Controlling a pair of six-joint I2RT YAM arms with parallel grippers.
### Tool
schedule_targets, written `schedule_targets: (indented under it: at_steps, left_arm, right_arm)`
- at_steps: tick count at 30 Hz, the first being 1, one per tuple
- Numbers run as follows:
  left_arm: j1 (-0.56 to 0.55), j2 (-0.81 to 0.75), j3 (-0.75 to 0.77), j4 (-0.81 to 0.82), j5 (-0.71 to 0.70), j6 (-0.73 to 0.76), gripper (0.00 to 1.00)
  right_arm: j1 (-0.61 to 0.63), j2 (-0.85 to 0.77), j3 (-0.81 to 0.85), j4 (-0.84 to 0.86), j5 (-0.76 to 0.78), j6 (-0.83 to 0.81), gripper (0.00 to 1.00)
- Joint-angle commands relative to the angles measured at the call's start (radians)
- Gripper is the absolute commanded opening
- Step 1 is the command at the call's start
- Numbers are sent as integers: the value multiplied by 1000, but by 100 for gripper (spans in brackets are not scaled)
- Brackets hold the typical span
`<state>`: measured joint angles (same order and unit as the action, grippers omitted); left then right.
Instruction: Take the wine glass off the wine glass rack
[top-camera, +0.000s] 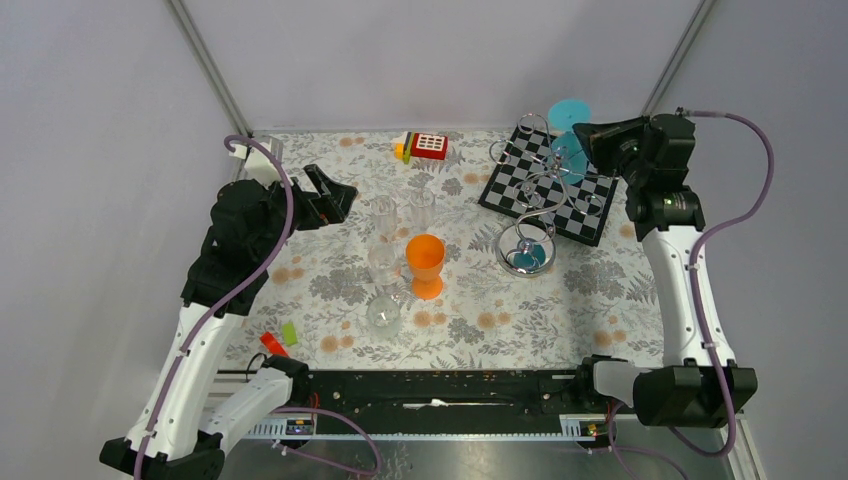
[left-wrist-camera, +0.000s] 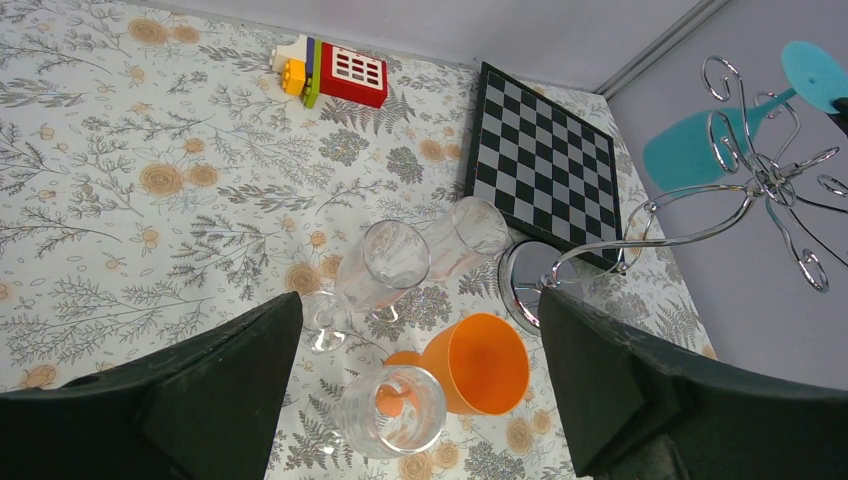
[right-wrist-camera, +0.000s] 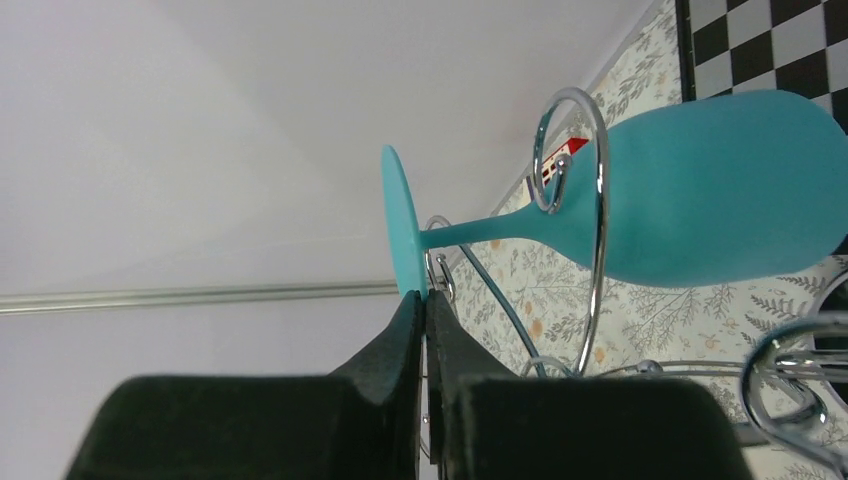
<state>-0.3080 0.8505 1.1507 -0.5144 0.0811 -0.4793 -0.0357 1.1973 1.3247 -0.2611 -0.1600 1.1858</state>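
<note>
Pinching the teal wine glass (right-wrist-camera: 700, 200) foot, right tool (right-wrist-camera: 420, 315).

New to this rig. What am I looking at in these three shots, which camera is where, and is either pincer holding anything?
Two robot arms are bolted at the near edge of a table with a floral cloth. The wide shot comes from a fixed camera above and behind them; the other two come from a camera on each wrist.

On the table: a chrome wine glass rack, a checkered board, an orange cup, several clear glasses and a toy block.

The right pincer is shut on the edge of the round foot of the teal wine glass, which hangs in the rack's wire loop. The left pincer is open above the clear glasses and holds nothing.
</note>
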Motion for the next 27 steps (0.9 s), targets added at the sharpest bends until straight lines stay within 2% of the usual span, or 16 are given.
schedule_targets:
  at_steps: [1, 10, 19, 27]
  left_arm:
    - [3, -16, 5, 42, 16, 7, 96]
    - [3, -13, 9, 42, 15, 7, 96]
    - [3, -9, 13, 42, 38, -3, 96]
    - [3, 15, -22, 191, 230, -99, 96]
  right_arm:
    - [-3, 54, 55, 132, -87, 17, 0]
    - [-3, 146, 113, 317, -165, 2, 0]
    - [-3, 219, 153, 649, -398, 17, 0]
    - [-1, 174, 145, 902, -600, 166, 0]
